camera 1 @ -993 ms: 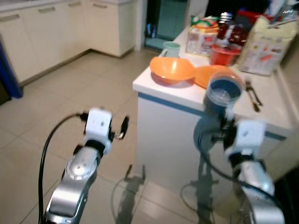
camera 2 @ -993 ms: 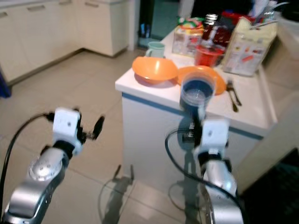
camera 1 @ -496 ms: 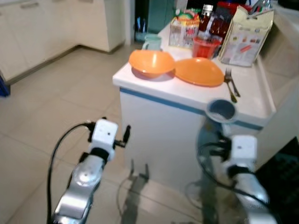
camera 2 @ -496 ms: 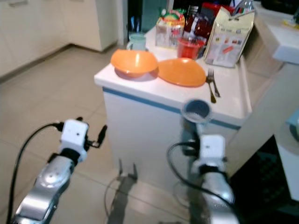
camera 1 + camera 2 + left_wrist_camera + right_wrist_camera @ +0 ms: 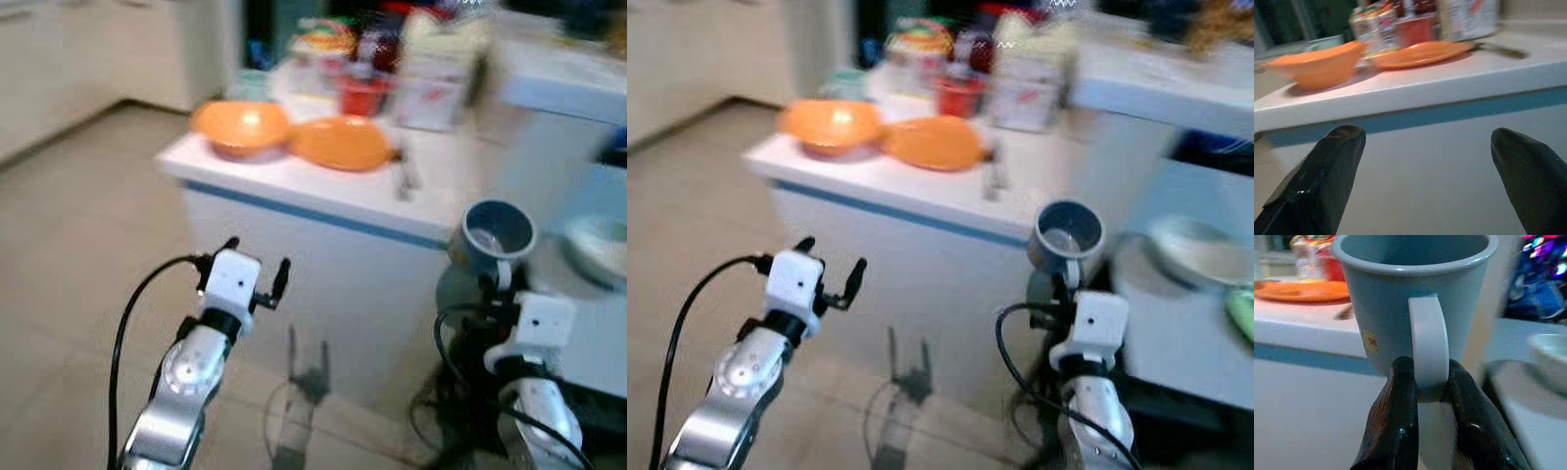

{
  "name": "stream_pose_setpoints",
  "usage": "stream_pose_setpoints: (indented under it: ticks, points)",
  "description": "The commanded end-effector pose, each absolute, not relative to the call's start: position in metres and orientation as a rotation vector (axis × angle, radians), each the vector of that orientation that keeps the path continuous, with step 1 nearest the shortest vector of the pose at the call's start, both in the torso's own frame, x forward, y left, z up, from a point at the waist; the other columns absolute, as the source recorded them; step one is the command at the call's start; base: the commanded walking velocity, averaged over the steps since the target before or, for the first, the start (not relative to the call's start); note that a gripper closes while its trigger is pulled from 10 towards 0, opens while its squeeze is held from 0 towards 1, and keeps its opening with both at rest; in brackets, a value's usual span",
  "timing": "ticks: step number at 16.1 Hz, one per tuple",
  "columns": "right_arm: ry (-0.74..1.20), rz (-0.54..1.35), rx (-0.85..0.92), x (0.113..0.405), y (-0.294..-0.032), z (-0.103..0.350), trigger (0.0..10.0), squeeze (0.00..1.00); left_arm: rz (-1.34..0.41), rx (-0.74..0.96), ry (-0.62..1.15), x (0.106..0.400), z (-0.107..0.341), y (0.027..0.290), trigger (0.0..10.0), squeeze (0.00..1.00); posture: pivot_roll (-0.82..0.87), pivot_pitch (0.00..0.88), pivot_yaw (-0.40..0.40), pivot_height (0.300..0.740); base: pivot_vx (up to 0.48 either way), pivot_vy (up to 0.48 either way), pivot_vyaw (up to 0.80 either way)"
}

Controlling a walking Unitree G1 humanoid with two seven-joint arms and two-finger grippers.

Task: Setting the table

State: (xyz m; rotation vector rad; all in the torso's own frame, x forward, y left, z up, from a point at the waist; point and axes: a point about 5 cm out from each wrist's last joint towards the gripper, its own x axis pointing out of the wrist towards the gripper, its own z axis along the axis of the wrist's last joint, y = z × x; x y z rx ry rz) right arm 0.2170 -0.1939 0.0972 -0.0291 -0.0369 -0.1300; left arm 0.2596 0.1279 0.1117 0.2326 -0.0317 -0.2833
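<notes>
My right gripper (image 5: 1429, 387) is shut on the handle of a blue-grey mug (image 5: 498, 232), holding it upright in front of the white counter (image 5: 323, 201). The mug (image 5: 1415, 293) looks empty. An orange bowl (image 5: 240, 125), an orange plate (image 5: 341, 143) and a fork (image 5: 405, 176) lie on the counter. My left gripper (image 5: 257, 277) is open and holds nothing, low before the counter's side; its fingers (image 5: 1327, 171) point at the counter edge.
A red cup (image 5: 362, 95), packets and bottles stand at the back of the counter. At the right a lower white surface (image 5: 1176, 323) carries a white bowl (image 5: 1190, 250). Tiled floor (image 5: 78, 245) lies open to the left. The picture is blurred.
The whole view has swung to the right, so the counter now sits further left and the white bowl's surface has come in. The mug stays in my right gripper.
</notes>
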Motion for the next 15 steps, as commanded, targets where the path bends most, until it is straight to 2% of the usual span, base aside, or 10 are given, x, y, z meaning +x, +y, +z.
stream_pose_setpoints:
  ticks: [1,2,9,15]
  points:
    - [-0.053,-0.158,-0.035,0.215,-0.201,0.100,10.0,0.00,-0.306,0.226,-0.036,0.261,0.111,0.121,10.0,0.00,-0.05,0.000,-0.029,0.740,0.000,-0.352,-0.80]
    - [-0.067,-0.170,-0.034,0.214,-0.203,0.102,10.0,0.00,-0.310,0.224,-0.045,0.261,0.113,0.120,10.0,0.00,-0.06,0.000,-0.025,0.740,0.000,-0.356,-0.80]
    - [-0.131,-0.194,-0.035,0.217,-0.209,0.119,10.0,0.00,-0.317,0.225,-0.081,0.267,0.123,0.118,10.0,0.00,-0.08,0.000,-0.007,0.740,0.000,-0.352,0.00]
    - [-0.135,-0.143,0.004,0.231,-0.209,0.127,10.0,0.00,-0.310,0.207,-0.122,0.280,0.137,0.114,10.0,0.00,-0.08,0.000,0.014,0.740,0.000,-0.354,0.00]
